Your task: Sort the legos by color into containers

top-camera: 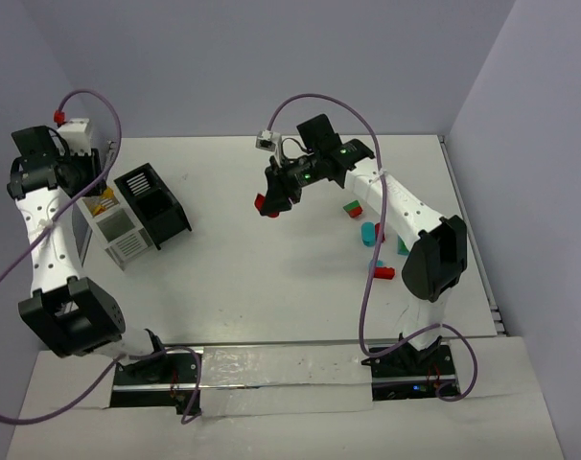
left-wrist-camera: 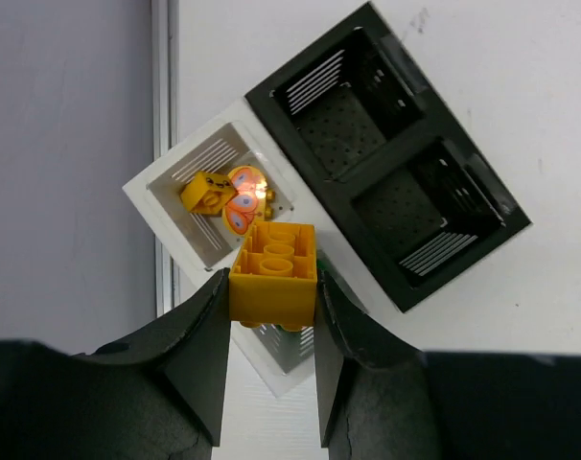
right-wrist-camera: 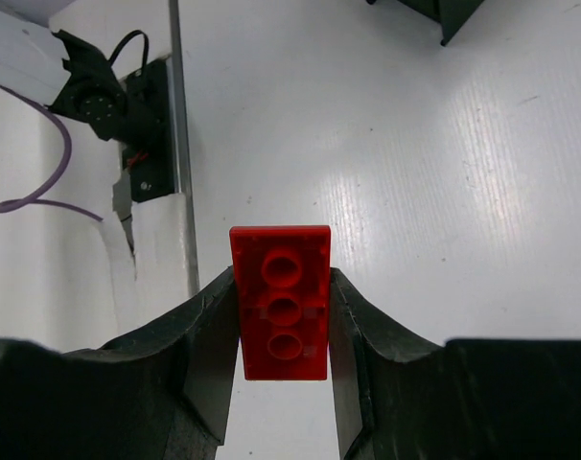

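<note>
My left gripper (left-wrist-camera: 271, 292) is shut on a yellow brick (left-wrist-camera: 274, 273) and holds it above the white bins. One white bin (left-wrist-camera: 197, 163) holds yellow and orange pieces (left-wrist-camera: 235, 199). A black double bin (left-wrist-camera: 386, 153) adjoins it. From above, the left gripper (top-camera: 92, 184) hangs over the bin cluster (top-camera: 127, 247) at far left. My right gripper (right-wrist-camera: 283, 287) is shut on a red flat brick (right-wrist-camera: 283, 302) above bare table. It shows near table centre (top-camera: 271, 199). Loose bricks lie right of it: red-green (top-camera: 353, 208), cyan (top-camera: 368, 233), teal (top-camera: 403, 246), red (top-camera: 383, 273).
A second white bin (left-wrist-camera: 290, 350) is partly hidden under the left fingers. The table's left edge rail (left-wrist-camera: 161, 144) runs beside the bins. A corner of the black bin (right-wrist-camera: 444, 14) and an arm base with cable (right-wrist-camera: 118, 96) show in the right wrist view.
</note>
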Controlling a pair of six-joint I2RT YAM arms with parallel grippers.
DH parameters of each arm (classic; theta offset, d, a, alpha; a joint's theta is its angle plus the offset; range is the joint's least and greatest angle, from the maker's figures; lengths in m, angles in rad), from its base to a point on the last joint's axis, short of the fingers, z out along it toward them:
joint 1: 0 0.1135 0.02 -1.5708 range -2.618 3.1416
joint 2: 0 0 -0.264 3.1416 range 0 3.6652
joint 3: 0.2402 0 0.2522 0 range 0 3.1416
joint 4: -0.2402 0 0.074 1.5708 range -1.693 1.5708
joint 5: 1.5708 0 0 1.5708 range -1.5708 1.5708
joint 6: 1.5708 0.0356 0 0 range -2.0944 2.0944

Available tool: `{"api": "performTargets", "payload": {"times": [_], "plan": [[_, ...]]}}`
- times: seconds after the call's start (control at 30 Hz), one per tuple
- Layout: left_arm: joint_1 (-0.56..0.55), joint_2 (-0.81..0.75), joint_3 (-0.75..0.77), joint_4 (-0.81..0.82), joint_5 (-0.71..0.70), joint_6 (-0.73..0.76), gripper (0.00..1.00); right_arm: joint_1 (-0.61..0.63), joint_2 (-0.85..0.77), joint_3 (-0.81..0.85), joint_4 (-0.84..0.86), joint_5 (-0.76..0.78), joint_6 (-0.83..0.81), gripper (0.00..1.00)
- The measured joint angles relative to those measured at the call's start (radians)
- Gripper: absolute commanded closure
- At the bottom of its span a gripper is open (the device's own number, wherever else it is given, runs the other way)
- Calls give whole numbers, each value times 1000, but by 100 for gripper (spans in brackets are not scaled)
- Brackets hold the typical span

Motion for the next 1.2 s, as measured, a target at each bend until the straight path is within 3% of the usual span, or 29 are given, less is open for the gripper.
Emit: {"api": "performTargets", "payload": {"times": [0.47,0.57,0.73,0.87,0.93,1.0,1.07,1.2], "plan": [[27,167,42,57,-88,-14,93,0,-2,-70,30,64,-3,100],[27,199,42,75,-95,-15,88,0,-2,-71,31,65,-6,100],[27,257,42,89,-107,-21,65,0,-2,-71,33,65,-6,100],[27,273,41,92,-109,-22,54,2,-2,-71,33,65,-6,100],[27,272,41,95,-109,-22,28,2,-2,-71,33,65,-6,100],[27,272,41,99,-108,-20,12,2,-2,-71,33,65,-5,100],[27,270,41,99,-100,-23,2,2,-2,-71,35,65,-2,100],[27,246,42,90,-56,-23,1,6,-7,-86,61,64,15,100]]}}
